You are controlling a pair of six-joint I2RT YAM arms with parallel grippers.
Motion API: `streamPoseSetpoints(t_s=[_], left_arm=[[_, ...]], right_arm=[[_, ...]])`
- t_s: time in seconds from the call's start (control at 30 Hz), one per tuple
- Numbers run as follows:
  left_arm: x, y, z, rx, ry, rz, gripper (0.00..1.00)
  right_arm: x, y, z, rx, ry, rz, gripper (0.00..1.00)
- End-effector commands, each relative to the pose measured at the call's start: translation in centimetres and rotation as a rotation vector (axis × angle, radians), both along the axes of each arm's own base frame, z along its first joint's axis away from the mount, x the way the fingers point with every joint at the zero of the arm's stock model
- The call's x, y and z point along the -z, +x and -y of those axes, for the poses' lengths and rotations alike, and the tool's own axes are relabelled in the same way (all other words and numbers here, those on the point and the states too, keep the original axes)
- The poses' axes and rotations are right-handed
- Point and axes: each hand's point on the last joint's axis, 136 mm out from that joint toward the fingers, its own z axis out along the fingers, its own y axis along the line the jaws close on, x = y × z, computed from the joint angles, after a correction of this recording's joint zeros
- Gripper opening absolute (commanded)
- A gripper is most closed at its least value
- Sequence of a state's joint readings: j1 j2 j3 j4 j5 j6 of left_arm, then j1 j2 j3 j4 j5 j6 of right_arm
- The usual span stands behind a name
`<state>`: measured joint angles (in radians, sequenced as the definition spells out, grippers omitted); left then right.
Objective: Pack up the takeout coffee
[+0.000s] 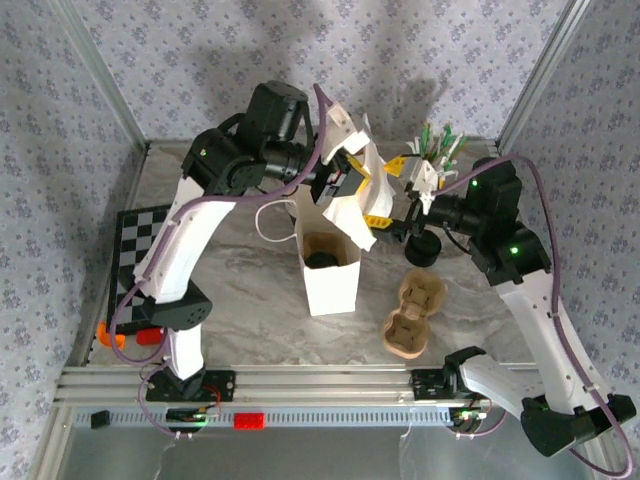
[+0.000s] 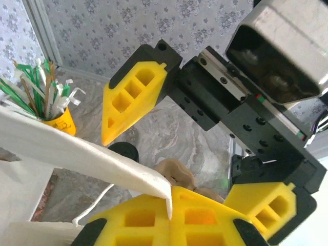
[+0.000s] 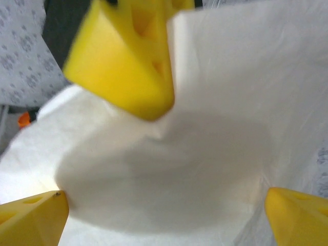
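As the left gripper pinches the raised flap of the white paper bag between closed fingers, the right gripper faces that paper with its fingers spread wide. The takeout coffee sits deep inside the upright bag, showing dark from above. A black lid lies nearby.

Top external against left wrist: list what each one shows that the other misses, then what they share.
Top external: the open mouth of the paper bag with a dark round thing inside, and the checkerboard. Left wrist: a close look at the left gripper pinching the bag's edge, and the right gripper with jaws apart. Shared: the bag, the yellow cup of sticks, the black lid, the cardboard carrier.
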<state>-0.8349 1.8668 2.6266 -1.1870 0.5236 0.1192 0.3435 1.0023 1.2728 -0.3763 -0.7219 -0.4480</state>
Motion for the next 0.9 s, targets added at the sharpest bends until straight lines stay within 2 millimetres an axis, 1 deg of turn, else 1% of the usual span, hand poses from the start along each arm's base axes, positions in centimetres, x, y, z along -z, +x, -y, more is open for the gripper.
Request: streamPoseSetpoints(t_s=[0.0, 0.1, 0.2, 0.23, 0.4, 0.47, 0.53, 0.57, 0.6, 0.73, 0.8, 0.83, 0.87], left_arm=[[-1.4, -1.2, -1.2, 0.024, -0.016, 0.055, 0.0], [-1.5, -1.2, -1.3, 0.029, -0.022, 0.07, 0.0], [-1.6, -1.0, -1.0, 0.027, -0.032, 0.074, 0.0], [-1.7, -1.0, -1.1, 0.023, -0.031, 0.074, 0.0], [-1.6, -0.1, -1.5, -0.037, -0.014, 0.103, 0.0], [-1.8, 0.3, -1.9, -0.065, -0.013, 0.119, 0.0], [-2.1, 0.7, -2.5, -0.104, -0.009, 0.141, 0.0], [-2.2, 1.0, -2.8, -0.134, -0.005, 0.153, 0.0], [-2.3, 1.4, -3.2, -0.166, -0.001, 0.164, 0.0], [-2.8, 2.3, -4.7, -0.259, 0.001, 0.214, 0.0], [-3.3, 2.6, -5.5, -0.303, -0.009, 0.233, 0.0], [-3.6, 2.7, -6.0, -0.331, -0.018, 0.237, 0.08], [-4.1, 2.8, -6.7, -0.37, -0.033, 0.233, 0.23]], right_arm=[[-0.4, 1.2, 0.4, 0.064, -0.08, 0.143, 1.0], [-0.6, 1.5, -0.7, 0.024, -0.075, 0.174, 0.99], [-0.2, 1.6, -2.3, -0.024, -0.096, 0.164, 1.0], [-0.1, 1.6, -2.7, -0.031, -0.11, 0.171, 0.97], [-0.6, 1.4, -3.5, -0.056, -0.088, 0.194, 0.72], [-0.5, 1.3, -3.8, -0.074, -0.087, 0.184, 0.58], [-0.3, 1.3, -3.8, -0.072, -0.093, 0.175, 0.36], [-0.3, 1.2, -3.7, -0.068, -0.09, 0.169, 0.29], [-0.4, 1.2, -3.7, -0.062, -0.086, 0.165, 0.26], [-0.9, 1.1, -3.3, -0.022, -0.05, 0.126, 0.0], [-1.5, 1.8, -2.8, 0.052, -0.014, 0.073, 0.0], [-2.1, 2.3, -2.4, 0.115, 0.027, 0.019, 0.0], [-2.8, 2.8, -1.9, 0.179, 0.075, -0.045, 0.0]])
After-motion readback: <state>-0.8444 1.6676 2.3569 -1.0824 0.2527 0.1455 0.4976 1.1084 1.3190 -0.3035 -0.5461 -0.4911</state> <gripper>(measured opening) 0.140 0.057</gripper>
